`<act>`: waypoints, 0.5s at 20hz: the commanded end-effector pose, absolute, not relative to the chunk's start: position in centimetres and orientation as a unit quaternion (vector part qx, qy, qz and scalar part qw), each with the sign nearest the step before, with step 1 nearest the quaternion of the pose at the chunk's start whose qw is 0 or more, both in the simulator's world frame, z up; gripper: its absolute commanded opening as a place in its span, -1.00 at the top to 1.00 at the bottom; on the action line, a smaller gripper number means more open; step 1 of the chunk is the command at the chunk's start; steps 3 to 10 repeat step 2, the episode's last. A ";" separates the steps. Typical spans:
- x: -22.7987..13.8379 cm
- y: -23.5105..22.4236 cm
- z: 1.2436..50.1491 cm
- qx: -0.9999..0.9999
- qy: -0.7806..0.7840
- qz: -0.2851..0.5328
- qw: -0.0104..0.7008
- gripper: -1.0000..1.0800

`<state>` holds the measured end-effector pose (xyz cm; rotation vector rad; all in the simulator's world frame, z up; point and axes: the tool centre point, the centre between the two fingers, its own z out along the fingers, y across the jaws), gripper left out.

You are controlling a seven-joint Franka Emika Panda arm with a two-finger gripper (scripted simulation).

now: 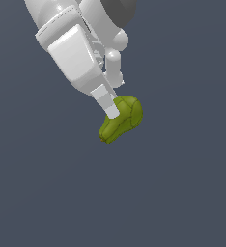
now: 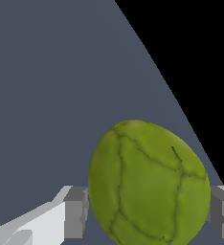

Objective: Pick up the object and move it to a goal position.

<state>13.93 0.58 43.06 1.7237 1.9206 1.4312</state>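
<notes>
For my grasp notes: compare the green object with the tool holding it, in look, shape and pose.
The green object is olive with dark crack-like lines; the tool is plain white and grey.
The object is lumpy and rounded, tapering to one end; the tool's fingers are flat and blocky.
In the exterior view the object lies slanted, its narrow end lowest; the fingers point downward onto it.
Shared: both are in contact, fingers pressed on opposite sides.

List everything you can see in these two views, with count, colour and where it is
object: one, olive-green, lumpy, between the fingers, seen close up in the wrist view
surface: one, plain dark grey-blue, behind and around the object
fingers: two, light grey, one on each side of the object
gripper: one, white, shut on the object
arm: one, white, coming in from the top of the exterior view
</notes>
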 end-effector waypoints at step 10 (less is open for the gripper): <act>13.9 0.6 43.4 0.578 0.649 0.486 0.096 1.00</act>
